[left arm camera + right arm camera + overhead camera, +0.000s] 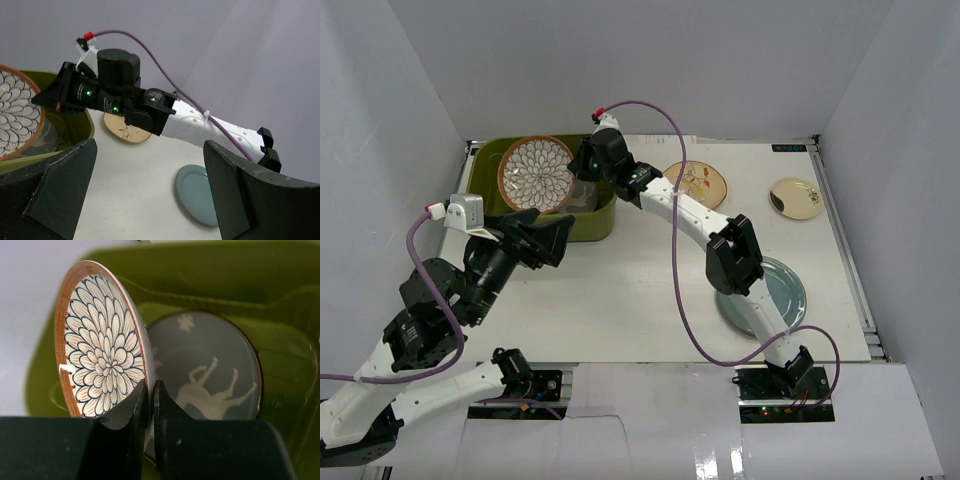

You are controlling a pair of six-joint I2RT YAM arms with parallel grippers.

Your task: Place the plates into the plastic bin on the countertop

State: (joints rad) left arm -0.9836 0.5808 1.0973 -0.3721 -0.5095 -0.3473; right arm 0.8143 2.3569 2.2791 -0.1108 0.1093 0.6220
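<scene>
My right gripper (150, 390) is clamped on the rim of the brown-white lattice plate (102, 367), holding it on edge over the plastic bin (490, 150), which sits at about ten o'clock on the countertop (620, 290). The plate tilts toward the bin's left wall and has not been let go yet, so I count it as nearly in, not in.

Beneath it, the grey plate (210, 380) with the white figure lies flat on the bin floor, so that one is done. Whether anything else lies under it I cannot tell.

Three plates wait outside the bin:
- the tan floral plate (696, 184) at roughly one o'clock, just beside the right arm's forearm
- a small cream plate (796, 197) at two o'clock, well apart from the others
- the pale blue plate (775, 290) at four o'clock, partly hidden under the right arm

My left gripper (150, 170) hovers near the bin's near right corner with its jaws spread wide and nothing between them.

By my reckoning I am under halfway: one plate settled, one about to drop, three visible to fetch. The other two plates are not in view.
</scene>
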